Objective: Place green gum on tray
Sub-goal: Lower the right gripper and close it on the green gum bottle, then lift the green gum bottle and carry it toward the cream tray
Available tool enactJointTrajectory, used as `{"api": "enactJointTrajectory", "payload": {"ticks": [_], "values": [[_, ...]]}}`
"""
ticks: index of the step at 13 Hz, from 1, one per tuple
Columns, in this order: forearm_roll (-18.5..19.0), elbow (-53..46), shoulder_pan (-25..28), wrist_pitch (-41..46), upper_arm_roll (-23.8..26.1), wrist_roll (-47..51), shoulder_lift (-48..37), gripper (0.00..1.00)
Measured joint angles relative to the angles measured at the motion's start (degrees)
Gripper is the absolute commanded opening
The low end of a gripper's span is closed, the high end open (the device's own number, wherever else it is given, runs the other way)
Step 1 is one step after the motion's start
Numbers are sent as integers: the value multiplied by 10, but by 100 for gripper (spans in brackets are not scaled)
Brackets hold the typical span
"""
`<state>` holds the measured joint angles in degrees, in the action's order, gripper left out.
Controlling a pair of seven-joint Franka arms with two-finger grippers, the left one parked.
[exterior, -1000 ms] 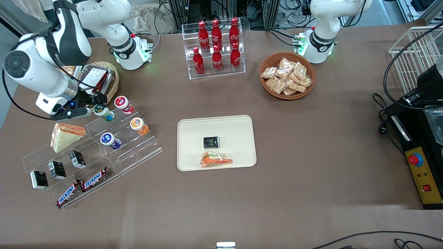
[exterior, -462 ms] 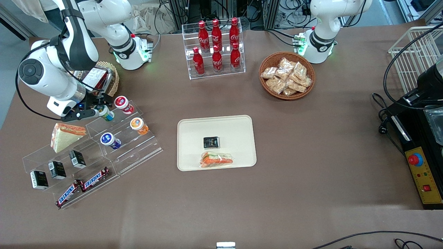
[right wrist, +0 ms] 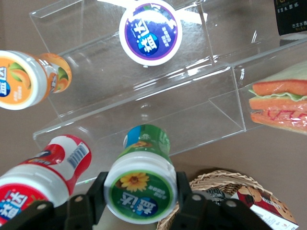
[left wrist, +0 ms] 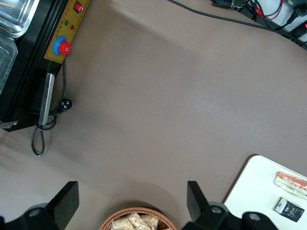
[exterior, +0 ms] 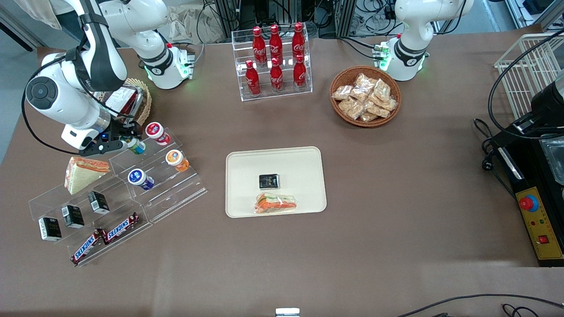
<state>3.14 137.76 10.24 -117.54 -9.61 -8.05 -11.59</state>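
The green gum (exterior: pixel 138 146) lies on its side on the top step of the clear acrylic shelf (exterior: pixel 176 185), toward the working arm's end of the table. My right gripper (exterior: pixel 128 141) is at its lid end. In the right wrist view the green-and-white sunflower lid (right wrist: pixel 141 189) sits between the two black fingers (right wrist: pixel 96 191), which are closing on both sides of it. The gripper (right wrist: pixel 140 192) is closing on the gum, which rests on the shelf. The cream tray (exterior: pixel 246 163) lies at the table's middle and shows in the left wrist view (left wrist: pixel 254 187).
A red-lidded bottle (exterior: pixel 157 133) lies right beside the gum. Orange (exterior: pixel 177 160) and blue (exterior: pixel 140 178) bottles lie on lower steps. A sandwich (exterior: pixel 83 174) and a wicker basket (exterior: pixel 143 103) are close by. A black packet (exterior: pixel 269 181) and a wrapped sandwich (exterior: pixel 276 203) lie on the tray.
My right arm has moved in toward the green gum, and the gripper now covers its lid and is closing on it. The gum has hardly shifted on the shelf.
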Motion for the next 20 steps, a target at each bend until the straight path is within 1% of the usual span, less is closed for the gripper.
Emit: {"api": "enactJointTrajectory", "payload": {"ticks": [4,7,10,12,13,15,18,20], "values": [[0,0,0,-1,0,-11,0,48],[1,-10,0,-6,0,-51,-8,48],[1,-52,0,5,0,-60,-20,47],[0,-83,0,14,10,-48,-22,46],[-1,-96,0,16,25,-21,-22,46],[-4,-110,1,21,72,62,-22,46],[-34,-110,5,24,137,198,-15,46],[-48,-114,6,24,169,276,-2,46]]}}
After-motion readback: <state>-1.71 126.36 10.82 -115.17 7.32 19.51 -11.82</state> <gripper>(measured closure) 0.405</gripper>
